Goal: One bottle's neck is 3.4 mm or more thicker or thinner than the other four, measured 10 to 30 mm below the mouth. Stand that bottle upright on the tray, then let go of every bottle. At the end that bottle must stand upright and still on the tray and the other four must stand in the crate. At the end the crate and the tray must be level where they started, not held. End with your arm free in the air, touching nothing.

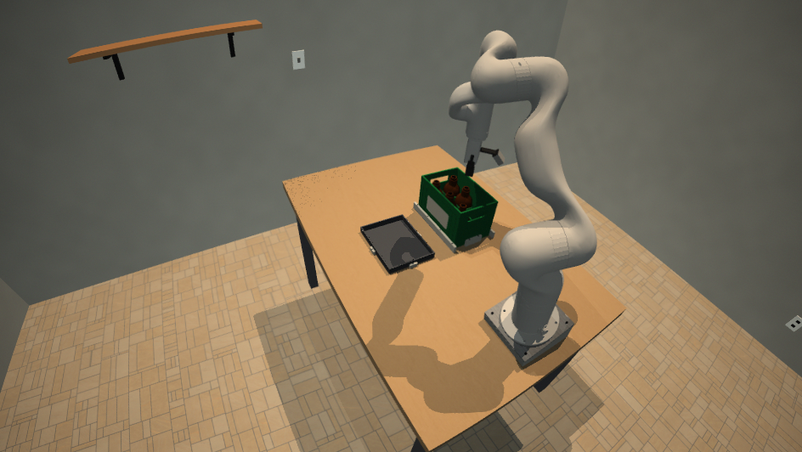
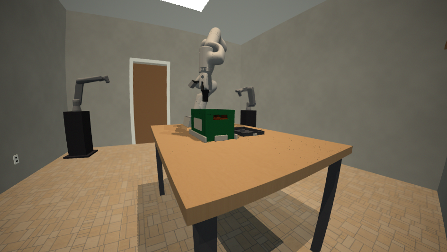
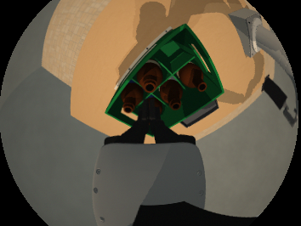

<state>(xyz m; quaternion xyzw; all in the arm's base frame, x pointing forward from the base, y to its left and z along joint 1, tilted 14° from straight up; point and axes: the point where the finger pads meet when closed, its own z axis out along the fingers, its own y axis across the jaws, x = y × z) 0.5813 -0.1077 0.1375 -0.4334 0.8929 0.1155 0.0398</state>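
A green crate [image 1: 454, 207] stands on the table and holds several brown bottles [image 1: 455, 194], all upright in its cells. In the wrist view the bottle tops [image 3: 164, 84] show from above inside the crate [image 3: 164, 78]; the fingers hide part of the nearest cell. My gripper [image 1: 470, 166] hangs a little above the crate's far corner, clear of the bottle mouths. Its fingers [image 3: 150, 116] are shut together with nothing between them. It also shows above the crate in the exterior view [image 2: 204, 96]. The dark tray [image 1: 397, 243] lies empty beside the crate.
The crate rests on a pale grey base [image 1: 443, 229]. The arm's base [image 1: 528, 330] is bolted near the middle of the table's near right end. Two other arms on black stands [image 2: 78, 125] are off the table by the walls.
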